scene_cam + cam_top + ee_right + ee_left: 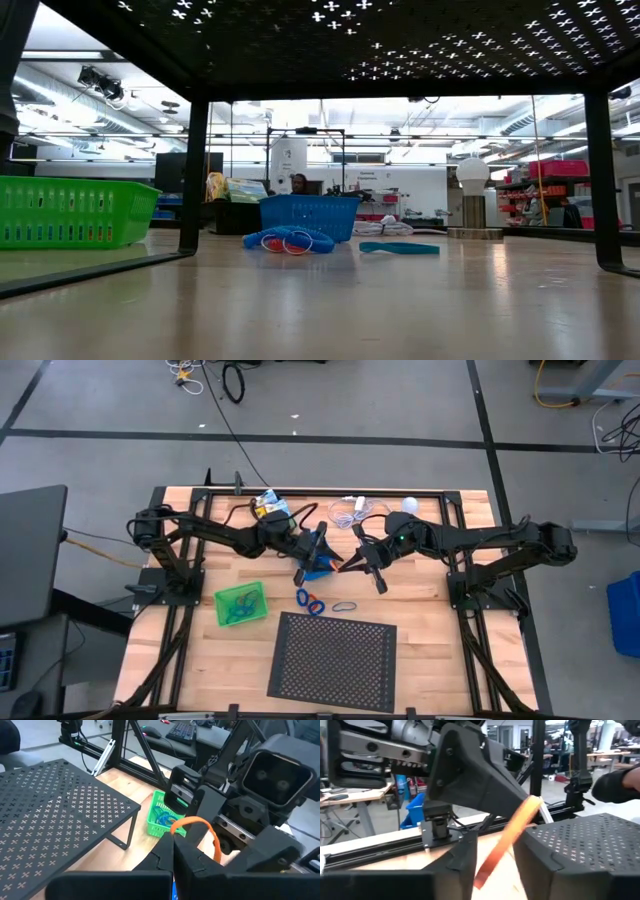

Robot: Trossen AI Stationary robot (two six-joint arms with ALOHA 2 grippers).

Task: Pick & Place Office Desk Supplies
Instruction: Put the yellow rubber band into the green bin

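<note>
**Orange loop between two claws above the blue tray**

Near edge of the counter (420,660): the large black perforated sheet (333,661), standing on legs. Just beyond it lie blue and red loops (309,601), touching each other, and one loop alone (345,605) beside them. Green tray (240,604) sits off to the left, loops inside.

Mid-counter: both arms meet over the blue tray (318,568). Right claw (173,851) is pinched together on the orange loop (200,831), which arcs up from its tips. Left claw (495,851) has fingers apart either side of the same loop; contact cannot be told.

Far edge: crayon box (270,503), white coiled cable (349,512), white bulb (410,505).
</note>
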